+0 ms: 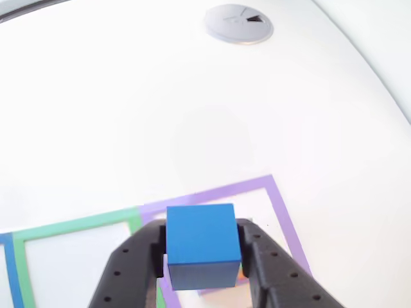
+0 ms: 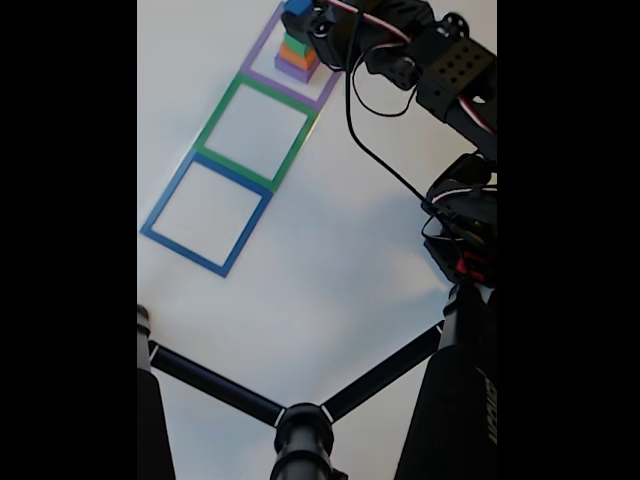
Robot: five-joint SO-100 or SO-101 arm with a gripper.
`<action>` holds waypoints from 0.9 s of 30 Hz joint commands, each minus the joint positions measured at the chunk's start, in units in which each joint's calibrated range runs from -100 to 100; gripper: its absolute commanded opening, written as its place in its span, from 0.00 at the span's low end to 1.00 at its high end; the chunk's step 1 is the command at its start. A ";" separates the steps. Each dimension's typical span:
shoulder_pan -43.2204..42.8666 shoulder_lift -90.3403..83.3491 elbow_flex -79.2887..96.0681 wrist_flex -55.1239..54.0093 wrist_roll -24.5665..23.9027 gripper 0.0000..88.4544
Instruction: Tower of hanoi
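Your black two-finger tool point(image 1: 203, 256) grips the matte blue cube point(image 1: 200, 242) above the stacked green point(image 2: 297, 45), orange point(image 2: 297, 59) and purple point(image 2: 295, 71) blocks inside the purple tape outline point(image 2: 262, 52) near the worktop's far edge. Judging by this, you've nearly finished: both other outlines hold nothing.

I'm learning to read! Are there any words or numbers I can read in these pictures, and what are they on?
No text here is readable.
Black tripod leg: pale lettering runs up its side, too blurred to read.
Blue cube, held in the gripper: plain, no letters.
Grey round cap in the table: marks on it, no words.
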 commanded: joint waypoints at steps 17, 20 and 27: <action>-12.78 -3.96 -39.61 46.35 0.00 0.03; -13.25 -4.28 -39.61 46.35 0.00 0.03; -14.79 -5.33 -37.79 44.33 0.00 0.03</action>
